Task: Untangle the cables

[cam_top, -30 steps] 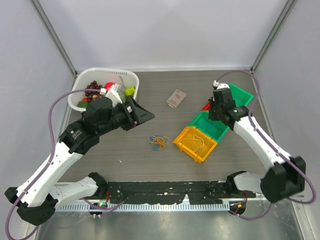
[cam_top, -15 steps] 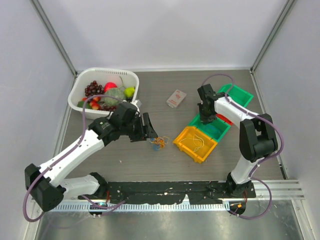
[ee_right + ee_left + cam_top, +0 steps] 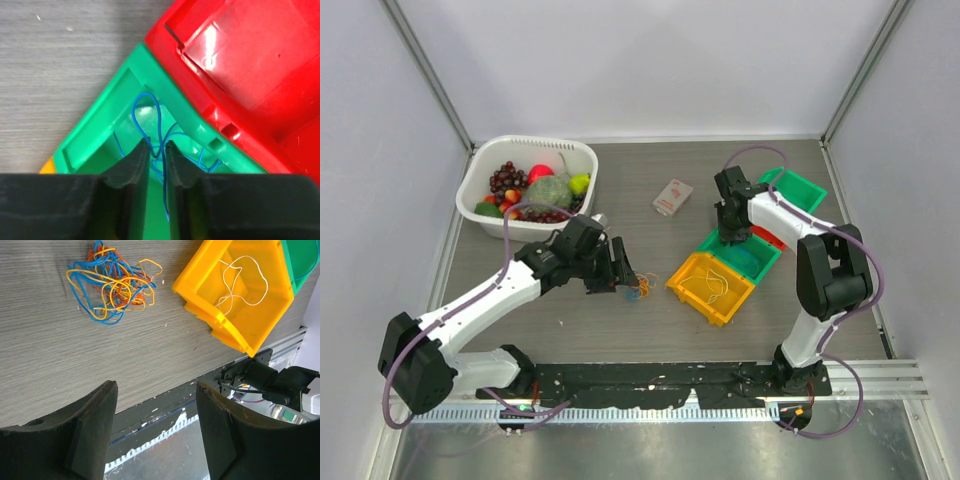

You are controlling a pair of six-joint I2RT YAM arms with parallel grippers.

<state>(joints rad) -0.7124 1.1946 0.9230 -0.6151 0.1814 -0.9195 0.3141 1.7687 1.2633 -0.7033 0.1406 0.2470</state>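
A tangle of blue, orange-yellow and red cables point(image 3: 638, 287) lies on the table; it also shows at the top of the left wrist view point(image 3: 112, 282). My left gripper point(image 3: 620, 270) is open and empty just left of it, jaws wide apart point(image 3: 156, 387). A white cable point(image 3: 240, 282) lies in the yellow bin point(image 3: 692, 290). My right gripper point(image 3: 728, 232) is down in the near green bin point(image 3: 760, 262). Its jaws point(image 3: 156, 145) are nearly together with a blue cable point(image 3: 150, 107) between them, looping into the bin.
A red bin point(image 3: 767, 238) and a second green bin point(image 3: 800, 190) stand behind the near green one. A white basket point(image 3: 480, 175) of fruit sits at the back left. A small card box point(image 3: 672, 196) lies at mid back.
My left arm has come down and forward to the tangle. My right arm dropped from above the bins into the near green bin and has stayed there.
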